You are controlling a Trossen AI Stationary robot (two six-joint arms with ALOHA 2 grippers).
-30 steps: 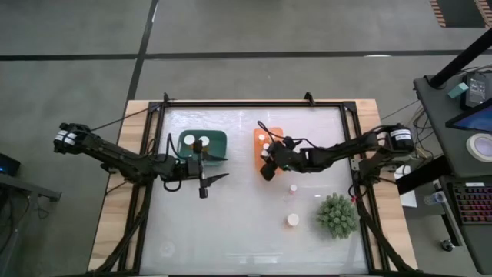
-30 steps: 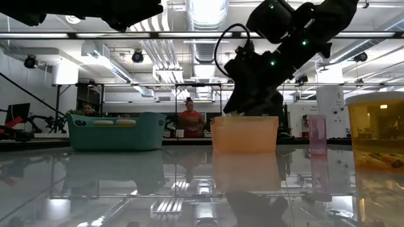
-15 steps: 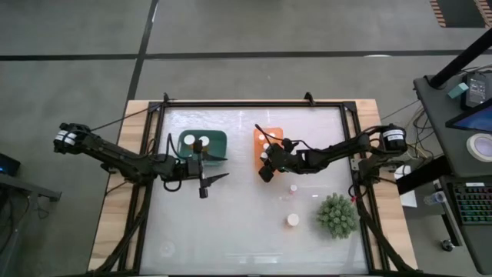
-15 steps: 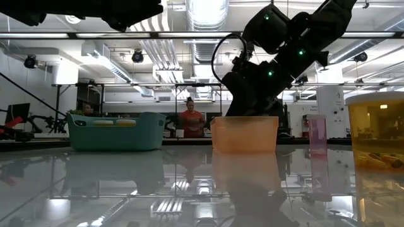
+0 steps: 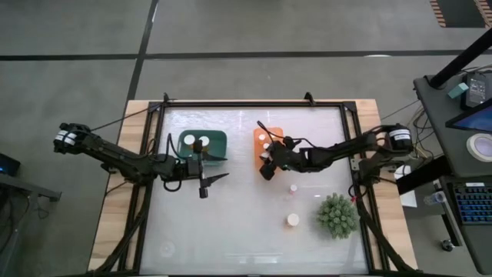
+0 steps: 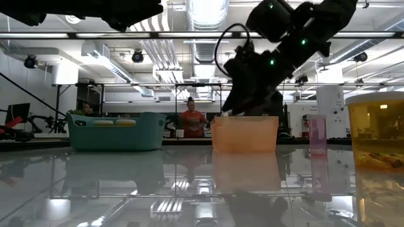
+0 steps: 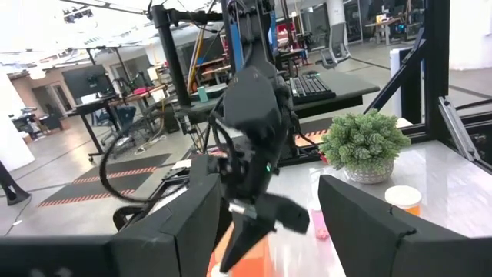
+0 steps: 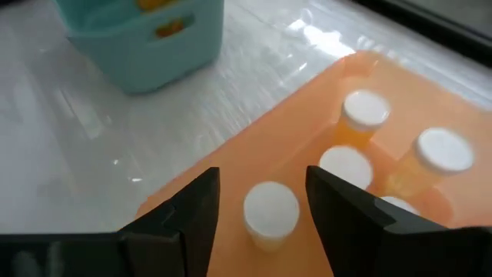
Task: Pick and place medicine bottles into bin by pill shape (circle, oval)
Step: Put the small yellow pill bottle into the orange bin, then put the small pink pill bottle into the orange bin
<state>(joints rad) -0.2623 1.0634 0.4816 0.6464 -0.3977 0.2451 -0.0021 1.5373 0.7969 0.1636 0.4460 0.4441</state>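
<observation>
My right gripper [image 5: 266,167] hangs open over the near end of the orange bin [image 5: 270,135]. In the right wrist view its fingers stand on either side of a white-capped amber bottle [image 8: 270,212] that stands upright in the bin [image 8: 254,158], beside several more bottles [image 8: 361,114]. My left gripper [image 5: 207,183] is open and empty, just in front of the green bin [image 5: 215,146], which holds two white-capped bottles [image 5: 196,140]. A small bottle [image 5: 293,188] and a wider one [image 5: 293,219] stand on the table.
A spiky green plant [image 5: 337,215] stands near the table's right front. In the low view the wide amber bottle [image 6: 379,135] is close at the right and a small pinkish one [image 6: 317,134] is beside it. A person [image 6: 191,120] stands in the room behind.
My right gripper has dipped down into the orange bin's near end and risen again to just above its rim. My left arm has kept still.
</observation>
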